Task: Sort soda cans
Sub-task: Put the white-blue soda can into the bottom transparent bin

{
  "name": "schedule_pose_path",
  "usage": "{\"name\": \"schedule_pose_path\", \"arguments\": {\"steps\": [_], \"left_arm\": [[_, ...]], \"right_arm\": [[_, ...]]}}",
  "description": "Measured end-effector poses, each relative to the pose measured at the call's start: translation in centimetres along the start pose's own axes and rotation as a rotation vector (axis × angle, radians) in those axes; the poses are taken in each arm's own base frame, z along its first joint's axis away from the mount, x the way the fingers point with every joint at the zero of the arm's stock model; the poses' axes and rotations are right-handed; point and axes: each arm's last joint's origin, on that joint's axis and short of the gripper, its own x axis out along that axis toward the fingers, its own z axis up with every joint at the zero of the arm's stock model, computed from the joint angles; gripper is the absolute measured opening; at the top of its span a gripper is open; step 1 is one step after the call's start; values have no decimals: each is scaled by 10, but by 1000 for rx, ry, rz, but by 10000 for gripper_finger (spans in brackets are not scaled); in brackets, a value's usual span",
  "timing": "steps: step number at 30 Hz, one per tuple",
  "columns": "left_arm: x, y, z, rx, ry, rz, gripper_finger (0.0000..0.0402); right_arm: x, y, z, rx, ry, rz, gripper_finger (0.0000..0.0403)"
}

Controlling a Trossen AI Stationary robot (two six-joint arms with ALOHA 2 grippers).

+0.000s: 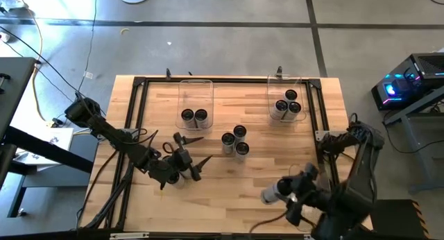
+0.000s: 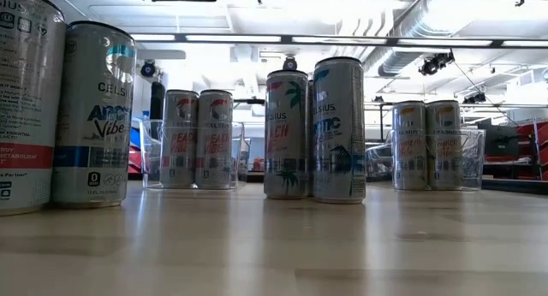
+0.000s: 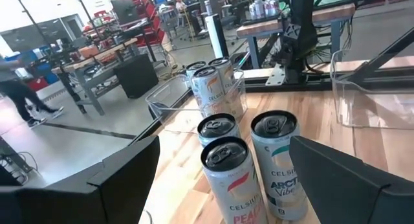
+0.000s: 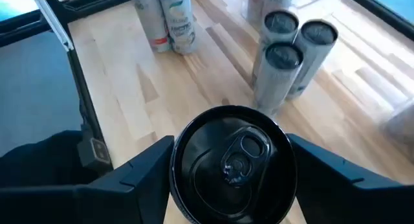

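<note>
Three soda cans (image 1: 234, 141) stand upright in a tight group mid-table, and they also show in the left wrist view (image 3: 246, 166). Two cans (image 1: 194, 116) stand in the left clear bin and three cans (image 1: 286, 107) in the right clear bin. Two more cans (image 2: 60, 108) stand near the table's near edge on the left. My left gripper (image 1: 198, 151) is open, just left of the middle group and pointing at it. My right gripper (image 1: 283, 192) is at the near right, shut on one soda can (image 1: 269, 193). My right gripper holds a soda can by its sides just below the dark top rim (image 4: 187, 146), pinched between the two fingers, one on each side. The can's top (image 4: 234, 160) faces the wrist camera. The can does not show standing on the table in the low view.
A black frame (image 1: 139, 115) runs around the tabletop. The left bin (image 1: 196, 87) and right bin (image 1: 286, 84) sit along the far edge. Bare wood (image 1: 236, 191) lies between the two grippers near the front. Tables and a person show in the room beyond.
</note>
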Motion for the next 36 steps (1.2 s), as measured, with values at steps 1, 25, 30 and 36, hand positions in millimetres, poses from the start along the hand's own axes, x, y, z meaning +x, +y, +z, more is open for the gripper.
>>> {"name": "schedule_pose_path", "arguments": {"steps": [1,25,30,36], "left_arm": [[1,1,0,2,-1,3,339],[7,4,3,-2,-12,22,339],[7,4,3,-2,-13,22,339],[7,4,3,-2,-13,22,339]], "right_arm": [[-1,1,-6,17,3,1,246],[-29,-31,-24,124,379,52,245],[-35,-45,-36,168,438,32,245],[-25,-62,-69,207,509,-98,245]]}}
